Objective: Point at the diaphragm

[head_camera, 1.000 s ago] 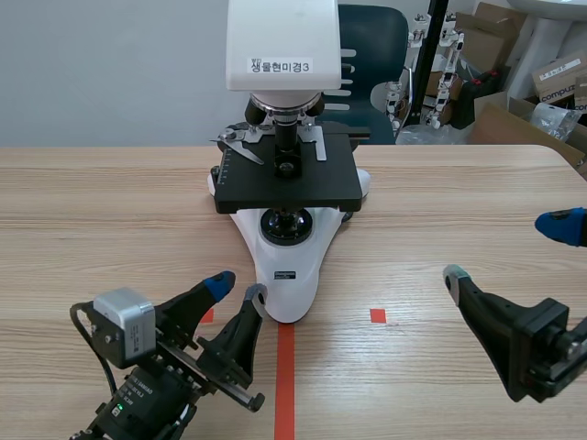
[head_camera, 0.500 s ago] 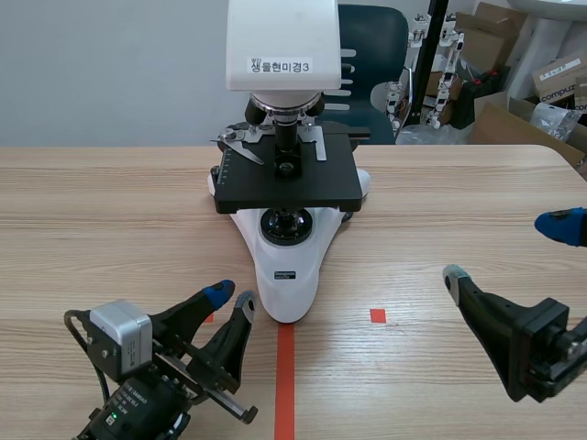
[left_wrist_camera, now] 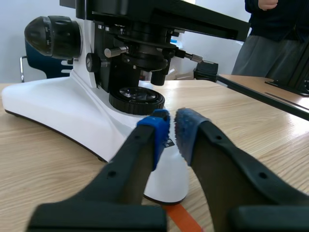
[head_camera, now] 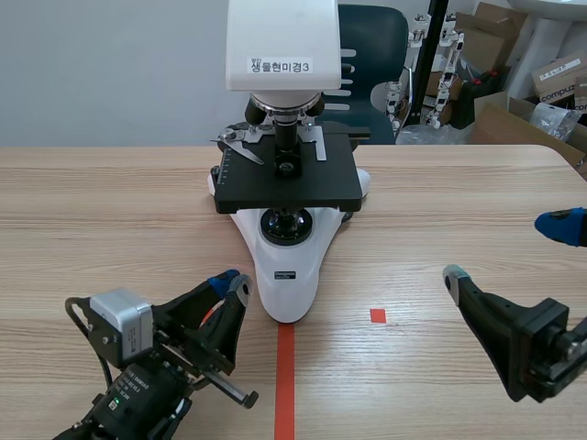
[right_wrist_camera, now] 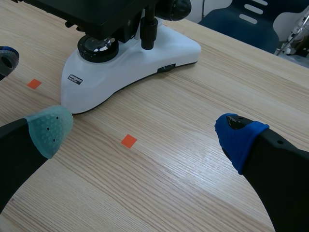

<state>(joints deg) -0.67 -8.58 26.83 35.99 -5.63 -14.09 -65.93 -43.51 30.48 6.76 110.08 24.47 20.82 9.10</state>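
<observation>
White microscope: scene view; stands ahead of both arms; left gripper just beside its base; right gripper well apart
Diaphragm: left wrist view; black, under the stage, ahead of that gripper
Left fingers: almost touching, gripping nothing
Right fingers: right wrist view; spread wide, empty

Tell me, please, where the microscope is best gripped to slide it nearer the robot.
Probably the tapered front of the microscope's white base, approached from the robot's side and pinched across its flanks: it narrows there and lies low, while the black stage overhangs the wider part behind.
</observation>
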